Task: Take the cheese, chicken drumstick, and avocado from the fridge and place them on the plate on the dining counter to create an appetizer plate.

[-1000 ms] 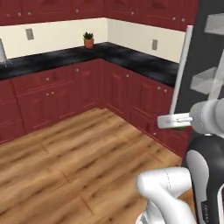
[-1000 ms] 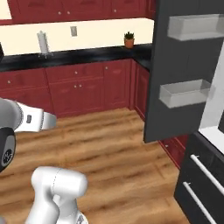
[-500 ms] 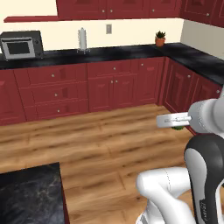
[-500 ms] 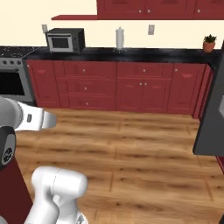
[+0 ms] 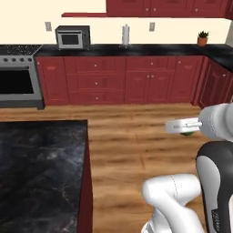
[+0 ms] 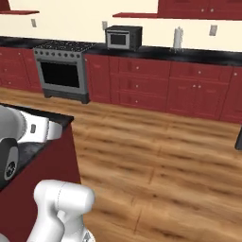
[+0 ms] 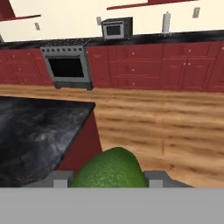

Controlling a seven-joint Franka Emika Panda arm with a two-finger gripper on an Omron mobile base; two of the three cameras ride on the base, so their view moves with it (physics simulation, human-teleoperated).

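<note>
A: Scanning left to right: dining counter at lower left, stove and microwave along the back wall, arm at right.

B: Gripper?

A: Part-open jaws clamped on the avocado, held up above the wood floor, off the counter's right edge.

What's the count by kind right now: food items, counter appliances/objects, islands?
Food: 1, the avocado, held in the gripper
Appliances: 2, microwave, oven range
Wall-counter objects: 2, paper towel roll, potted plant
Islands: 1, the dining counter
Total: 6
</note>
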